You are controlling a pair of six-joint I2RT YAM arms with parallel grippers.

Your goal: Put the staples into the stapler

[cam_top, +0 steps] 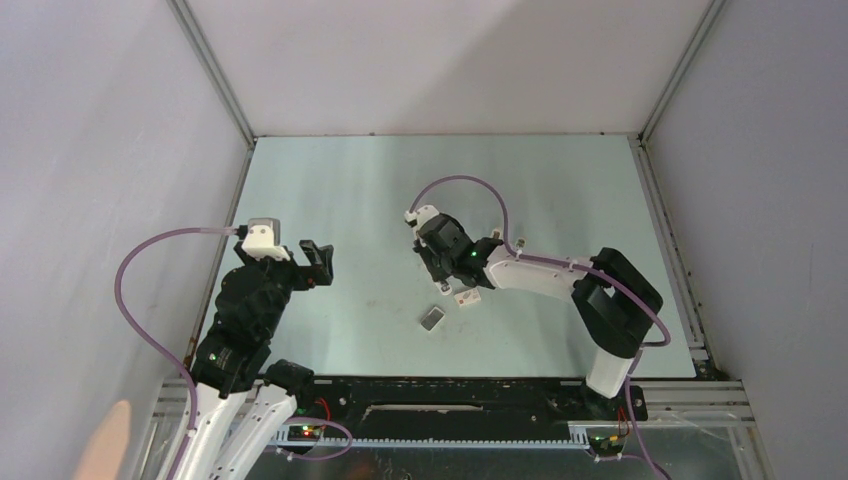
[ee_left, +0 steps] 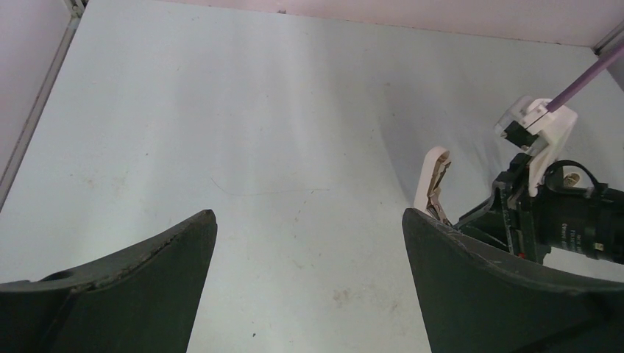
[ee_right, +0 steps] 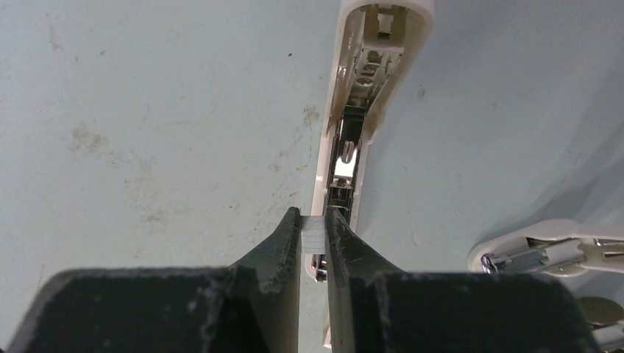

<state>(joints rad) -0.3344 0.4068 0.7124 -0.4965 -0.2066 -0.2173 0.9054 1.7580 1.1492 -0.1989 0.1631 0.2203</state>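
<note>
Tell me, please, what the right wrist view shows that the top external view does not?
Only the right wrist view: a staples strip pinched in the right hand, at the near end of the opened stapler. Only the top external view: the left hand, open, and a small grey block lying on the table. Both: the right hand and the pale table.

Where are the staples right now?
Centre of the right wrist view: the staples are pinched between the right gripper jaws, at the near end of the open stapler, around the middle of the table.
</note>
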